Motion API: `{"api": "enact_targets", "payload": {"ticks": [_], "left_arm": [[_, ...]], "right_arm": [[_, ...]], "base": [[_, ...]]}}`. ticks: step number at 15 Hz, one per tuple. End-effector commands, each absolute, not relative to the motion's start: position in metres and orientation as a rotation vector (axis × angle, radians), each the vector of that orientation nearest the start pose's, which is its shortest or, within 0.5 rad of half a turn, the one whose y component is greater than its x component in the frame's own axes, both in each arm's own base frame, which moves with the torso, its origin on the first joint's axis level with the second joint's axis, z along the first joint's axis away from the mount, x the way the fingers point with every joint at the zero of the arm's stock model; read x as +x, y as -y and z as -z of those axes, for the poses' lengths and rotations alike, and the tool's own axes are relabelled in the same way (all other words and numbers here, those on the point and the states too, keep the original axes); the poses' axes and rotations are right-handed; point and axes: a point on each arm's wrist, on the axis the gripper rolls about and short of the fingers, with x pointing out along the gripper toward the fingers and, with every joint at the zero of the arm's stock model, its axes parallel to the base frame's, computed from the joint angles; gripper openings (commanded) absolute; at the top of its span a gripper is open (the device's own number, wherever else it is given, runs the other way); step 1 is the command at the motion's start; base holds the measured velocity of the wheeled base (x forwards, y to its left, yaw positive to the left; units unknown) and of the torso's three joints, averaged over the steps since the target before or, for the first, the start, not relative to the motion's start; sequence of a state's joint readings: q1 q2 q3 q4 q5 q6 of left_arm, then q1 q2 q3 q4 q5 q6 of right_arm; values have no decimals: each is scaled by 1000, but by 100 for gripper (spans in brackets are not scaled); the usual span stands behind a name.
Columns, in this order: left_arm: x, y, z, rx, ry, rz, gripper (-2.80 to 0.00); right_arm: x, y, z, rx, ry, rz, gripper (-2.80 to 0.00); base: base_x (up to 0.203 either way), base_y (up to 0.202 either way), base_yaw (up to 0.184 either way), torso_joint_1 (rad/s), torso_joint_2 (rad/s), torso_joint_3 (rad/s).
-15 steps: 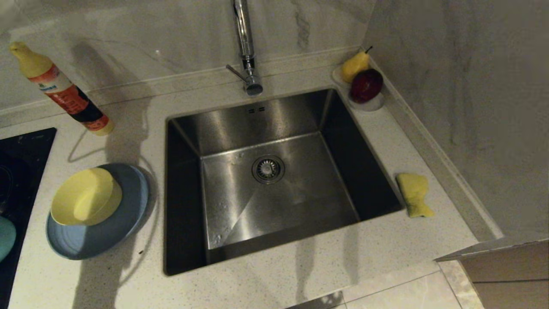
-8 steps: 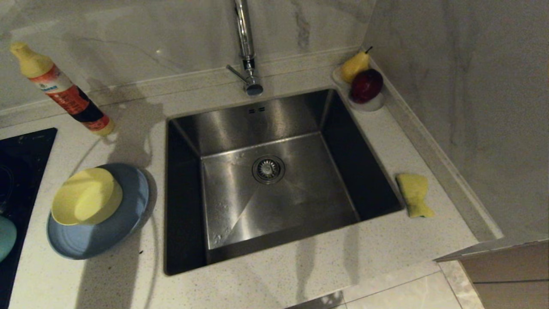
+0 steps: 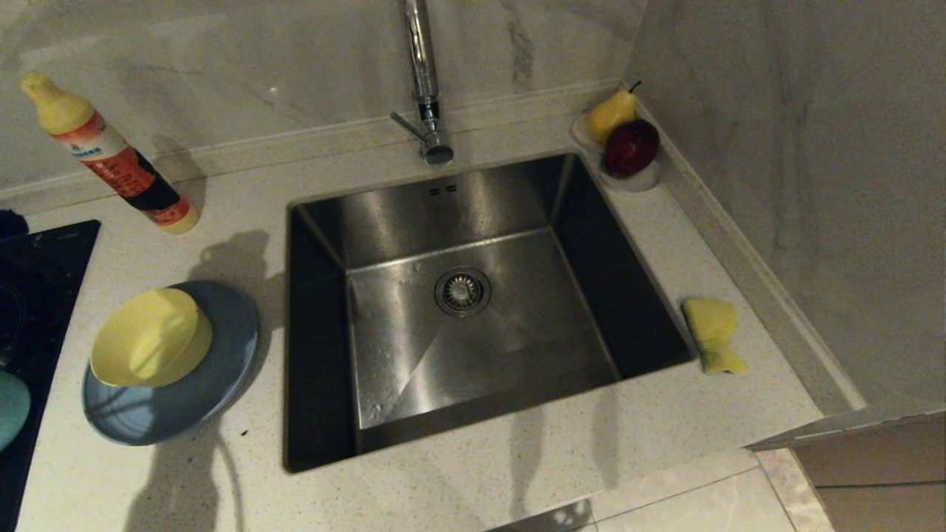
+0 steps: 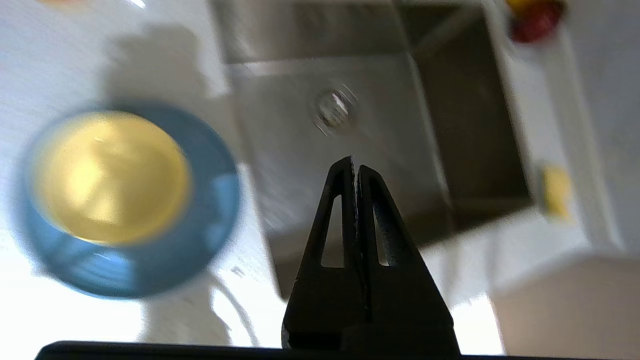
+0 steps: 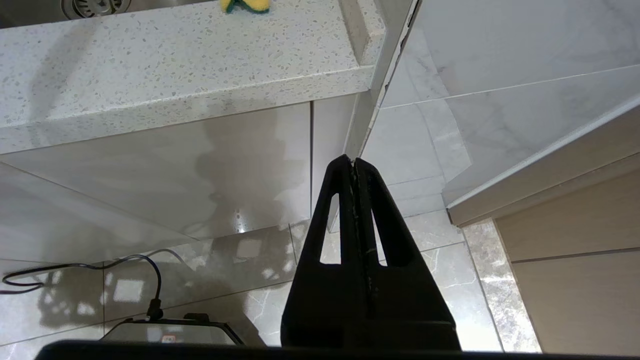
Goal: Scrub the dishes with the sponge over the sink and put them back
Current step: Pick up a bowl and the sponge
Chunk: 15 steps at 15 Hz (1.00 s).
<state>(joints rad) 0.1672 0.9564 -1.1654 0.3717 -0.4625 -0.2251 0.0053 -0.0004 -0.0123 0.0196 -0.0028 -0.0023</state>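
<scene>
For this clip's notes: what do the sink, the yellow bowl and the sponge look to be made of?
The sink looks like brushed stainless steel: grey, with streaky reflections on its walls and floor. The yellow bowl has a smooth, even, slightly glossy surface, so plastic or glazed ceramic; the look leaves it open. The sponge appears to be soft foam: matte, pinched out of shape.
</scene>
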Motion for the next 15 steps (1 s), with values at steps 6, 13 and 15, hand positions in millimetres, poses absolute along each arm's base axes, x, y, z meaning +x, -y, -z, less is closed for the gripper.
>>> {"api": "enact_targets", "payload": {"ticks": [6,13,15], "left_arm": [[196,-5,-321,-379,-302,360,-280],[313,32,-331,-441,-256,456,-280],[334,39,-337,-444,-223,460,-280]], "right_arm": [[-24,0,-77,-3,-6,-3,-280],[-24,0,-77,-3,-6,-3,-280],[-24,0,-77,-3,-6,-3,-280]], "base": [[0,0,0,0,0,0],[0,0,0,0,0,0],[0,0,0,0,0,0]]}}
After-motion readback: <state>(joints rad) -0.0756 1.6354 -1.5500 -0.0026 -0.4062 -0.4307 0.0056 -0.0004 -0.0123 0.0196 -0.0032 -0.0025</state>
